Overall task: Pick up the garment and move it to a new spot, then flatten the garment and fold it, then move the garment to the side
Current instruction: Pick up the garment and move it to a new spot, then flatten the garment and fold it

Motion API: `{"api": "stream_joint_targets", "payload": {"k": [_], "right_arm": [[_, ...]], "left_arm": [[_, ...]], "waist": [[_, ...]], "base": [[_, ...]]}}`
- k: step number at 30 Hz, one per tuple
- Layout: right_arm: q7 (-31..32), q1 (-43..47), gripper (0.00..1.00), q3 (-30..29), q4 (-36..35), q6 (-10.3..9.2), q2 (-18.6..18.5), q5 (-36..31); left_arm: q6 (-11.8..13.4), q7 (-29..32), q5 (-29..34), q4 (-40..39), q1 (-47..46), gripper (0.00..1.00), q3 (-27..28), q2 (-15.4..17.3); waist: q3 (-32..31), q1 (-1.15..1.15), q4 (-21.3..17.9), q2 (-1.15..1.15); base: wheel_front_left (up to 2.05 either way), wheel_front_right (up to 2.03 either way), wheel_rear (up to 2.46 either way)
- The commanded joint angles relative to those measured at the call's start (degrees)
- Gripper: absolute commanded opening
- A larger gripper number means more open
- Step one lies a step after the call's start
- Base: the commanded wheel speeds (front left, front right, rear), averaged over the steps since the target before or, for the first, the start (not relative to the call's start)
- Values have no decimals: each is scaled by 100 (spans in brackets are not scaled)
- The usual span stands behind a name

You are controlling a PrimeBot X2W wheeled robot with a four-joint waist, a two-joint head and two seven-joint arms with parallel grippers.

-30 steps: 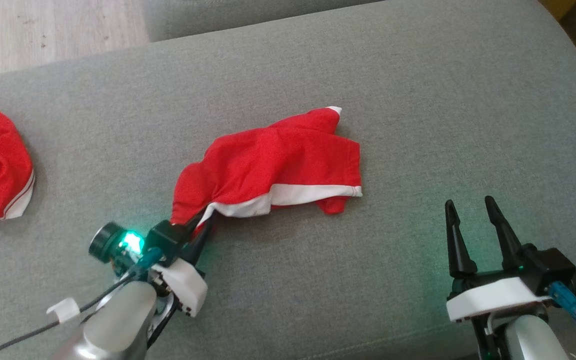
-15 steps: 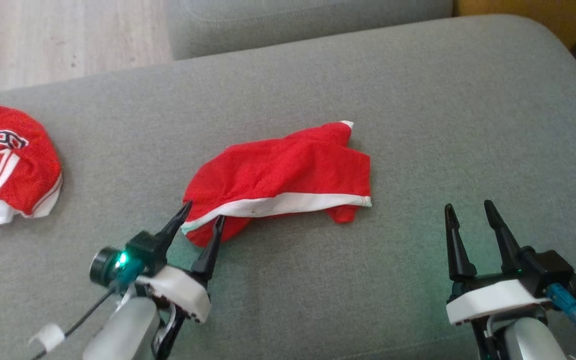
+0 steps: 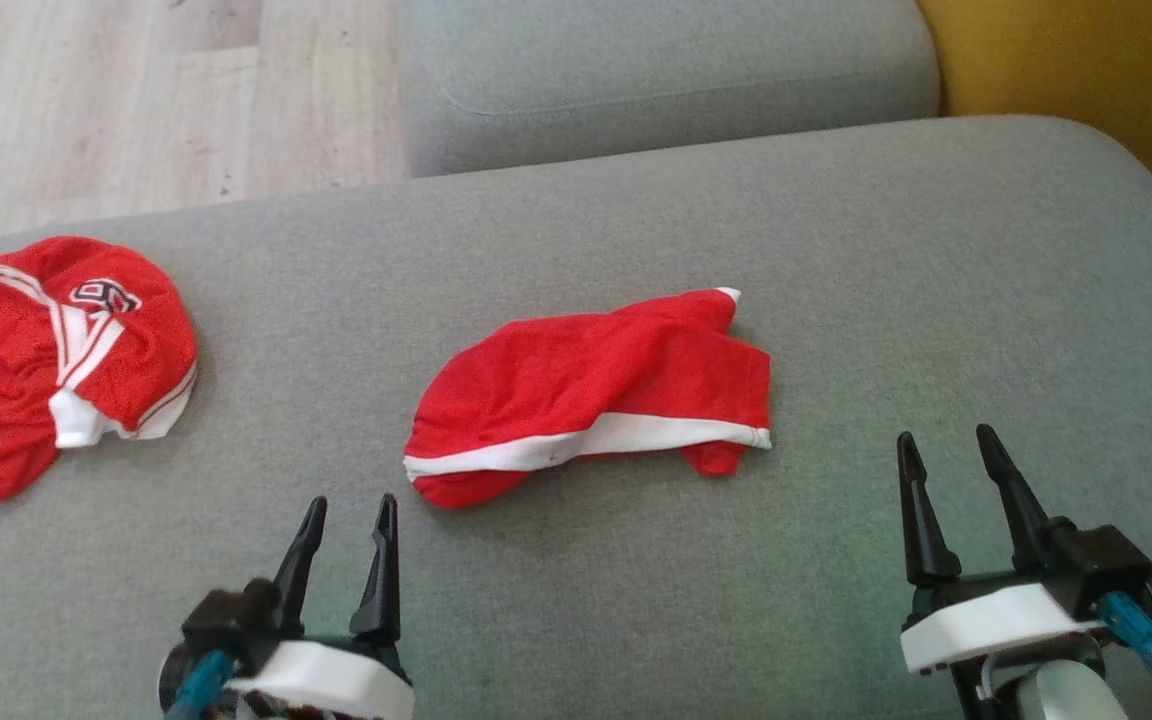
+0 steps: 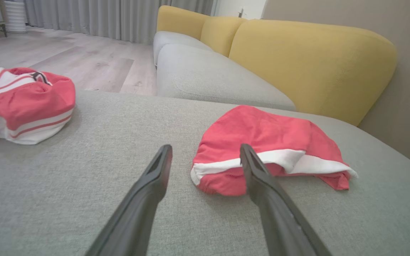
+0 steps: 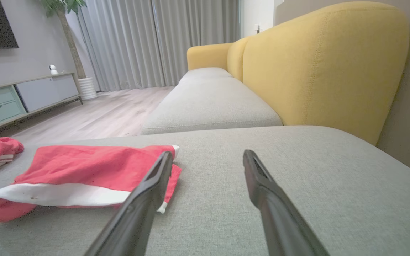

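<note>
A red garment [image 3: 596,390] with a white band lies loosely bunched on the middle of the grey cushion [image 3: 836,250]; it also appears in the left wrist view [image 4: 262,142] and the right wrist view [image 5: 84,170]. My left gripper [image 3: 348,512] is open and empty, just short of the garment's near-left corner and apart from it. In the left wrist view the left gripper [image 4: 205,151] frames that corner. My right gripper [image 3: 946,445] stands open and empty to the right of the garment. Bare cushion lies ahead of the right gripper [image 5: 206,156].
A second red and white garment [image 3: 56,350] lies crumpled at the cushion's far left, also in the left wrist view [image 4: 20,103]. Wooden floor [image 3: 136,100] lies beyond the cushion's far edge. Another grey seat cushion [image 3: 656,70] and a yellow backrest [image 5: 315,64] stand behind.
My left gripper opened, dropped the garment's corner onto the cushion and drew back toward me. The head camera tilted up, shifting the scene down. The right gripper stayed put.
</note>
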Motion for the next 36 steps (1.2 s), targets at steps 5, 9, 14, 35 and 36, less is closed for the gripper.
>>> {"api": "stream_joint_targets", "payload": {"k": [5, 9, 14, 35, 36], "right_arm": [[-63, -57, 100, 190, -266, 44, -32, -34], [-63, -40, 100, 257, -228, 44, -32, -6], [-63, -44, 100, 299, -144, 44, -32, 13], [-63, -80, 100, 296, -41, 44, -32, 44], [-63, -78, 100, 295, -44, 44, -32, 40]], "left_arm": [[-3, -71, 155, -344, 196, 100, 564, -164], [-2, -71, 215, -409, 440, 100, 873, -265], [-69, -71, 345, -411, 568, 100, 1086, -379], [-318, -71, 682, -267, 545, 100, 1414, -581], [-322, -71, 694, -259, 540, 100, 1420, -586]], "waist": [[-90, 1, 81, 0], [-96, 1, 71, 0], [-101, 1, 91, 0], [-34, 1, 214, 0], [-28, 1, 222, 0]], "base": [[0, 0, 0], [0, 0, 0], [0, 0, 0], [0, 0, 0], [0, 0, 0]]}}
